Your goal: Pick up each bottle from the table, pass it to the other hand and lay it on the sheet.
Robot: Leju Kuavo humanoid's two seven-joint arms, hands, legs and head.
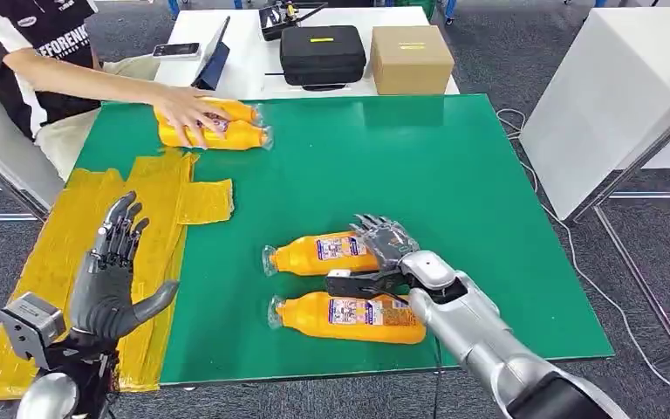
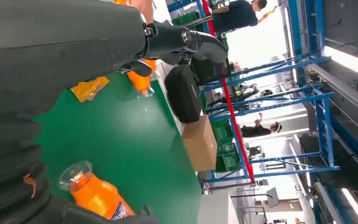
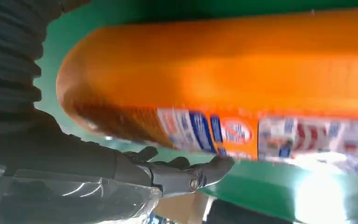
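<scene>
Two orange bottles lie side by side on the green table (image 1: 436, 166), caps pointing left. My right hand (image 1: 384, 253) sits over the base end of the farther bottle (image 1: 318, 254), fingers across its top and the wrist camera's mount between it and the nearer bottle (image 1: 349, 318). Close up, that bottle (image 3: 242, 74) lies just beside the hand (image 3: 186, 175), with a thin strip of green showing between them. My left hand (image 1: 113, 271) hovers open, fingers spread, over the yellow sheet (image 1: 61, 227) at the table's left. A person's hand (image 1: 183, 109) rests on two more bottles (image 1: 235, 135) at the far left.
Behind the green table a white one carries a black case (image 1: 321, 54), a cardboard box (image 1: 411, 58) and a tablet (image 1: 214, 61). The person sits at the far left corner. Another white table (image 1: 602, 105) stands to the right. The left wrist view shows a bottle (image 2: 98, 196) on the green.
</scene>
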